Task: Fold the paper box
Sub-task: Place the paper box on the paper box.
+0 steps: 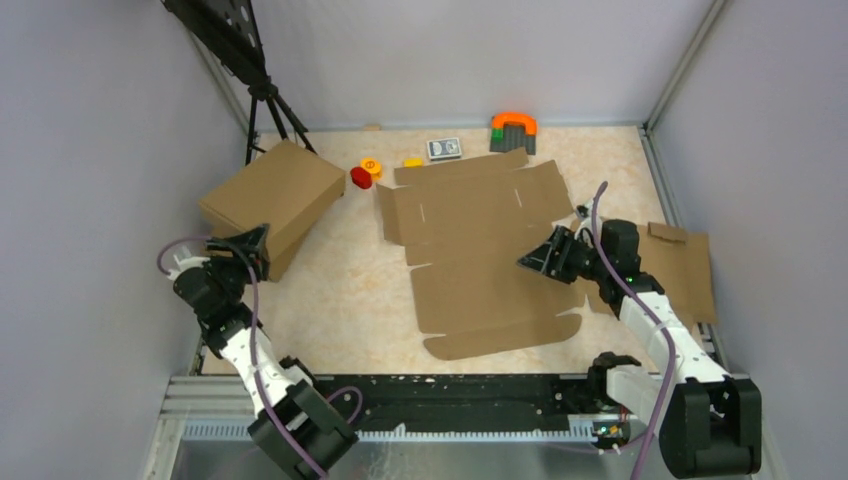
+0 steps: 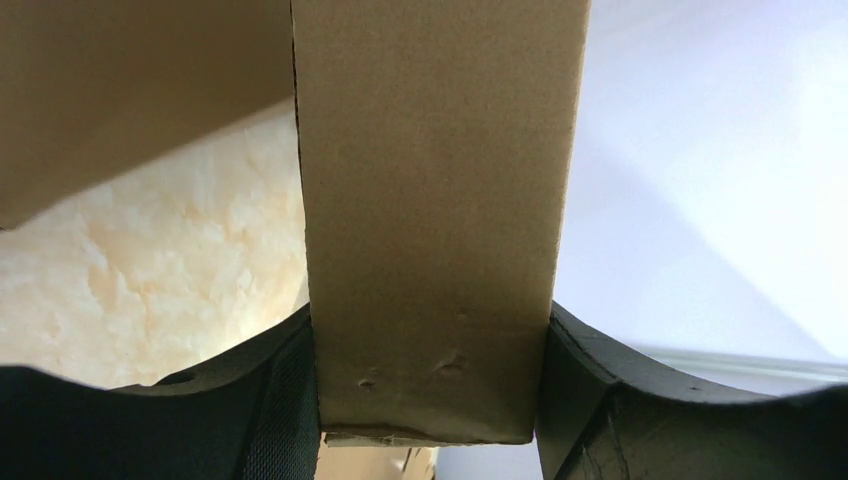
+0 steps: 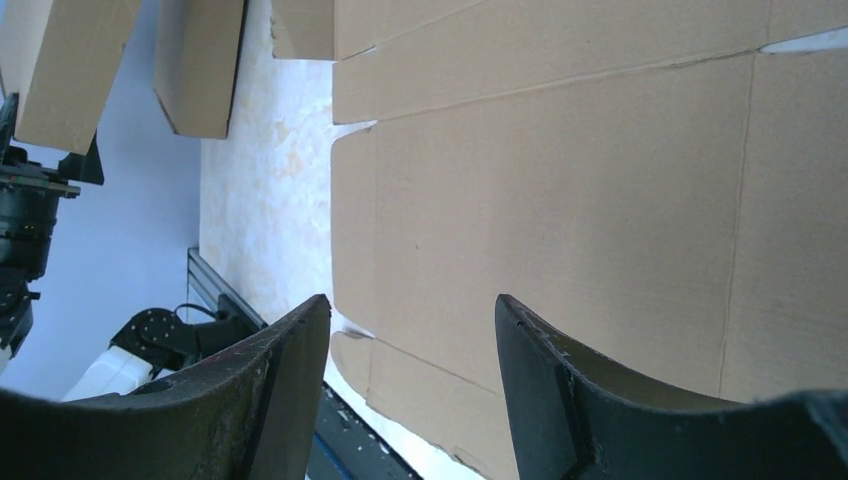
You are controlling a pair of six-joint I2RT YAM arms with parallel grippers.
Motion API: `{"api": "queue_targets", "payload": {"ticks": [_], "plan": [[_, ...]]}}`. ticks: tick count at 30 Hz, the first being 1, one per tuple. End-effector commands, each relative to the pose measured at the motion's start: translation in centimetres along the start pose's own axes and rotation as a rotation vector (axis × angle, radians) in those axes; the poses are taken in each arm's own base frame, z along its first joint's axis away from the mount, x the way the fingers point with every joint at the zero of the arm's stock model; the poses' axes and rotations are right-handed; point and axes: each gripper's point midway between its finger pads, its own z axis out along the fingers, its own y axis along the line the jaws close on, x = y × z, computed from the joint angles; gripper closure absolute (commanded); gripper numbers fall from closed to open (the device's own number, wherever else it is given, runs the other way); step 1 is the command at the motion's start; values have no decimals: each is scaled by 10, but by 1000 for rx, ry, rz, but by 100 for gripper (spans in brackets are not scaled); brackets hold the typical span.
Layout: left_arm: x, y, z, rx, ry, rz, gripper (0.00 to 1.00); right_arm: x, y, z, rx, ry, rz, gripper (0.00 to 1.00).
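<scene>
**What the views hide or clip**
Overhead, the right arm (image 1: 650,300) covers the paper box's (image 1: 480,250) right edge and part of a flat cardboard sheet (image 1: 690,270). The red and yellow pieces (image 1: 365,172) at upper centre are too small to name, perhaps toys. In the left wrist view the cardboard slab (image 2: 435,180), between the left gripper's (image 2: 428,320) fingers, runs off the top edge.

Left arm (image 1: 240,345) leans out to the left side of the bench. The left gripper (image 1: 258,250) has its jaws clamped on both faces of a cardboard slab (image 1: 275,195). Right arm (image 1: 660,320) reaches forward and inward, with the right gripper (image 1: 535,258) pointing left, jaws parted and holding nothing.
</scene>
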Motion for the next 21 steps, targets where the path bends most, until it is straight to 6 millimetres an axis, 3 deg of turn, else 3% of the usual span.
{"api": "queue_targets", "payload": {"ticks": [1,5,8,15,21], "plan": [[-22,-14,-7,91,-72,-14,59,-9,20,-1,-64,-14,-54,39],[-20,-5,-14,84,-99,-20,59,-6,21,1,-66,-1,-62,40],[-33,1,-19,68,-174,-12,59,-4,25,4,-77,25,-64,40],[-63,12,-4,61,-209,-33,61,6,25,7,-58,51,-89,40],[-72,44,6,-29,-180,-48,57,3,32,4,-50,40,-100,40]]}}
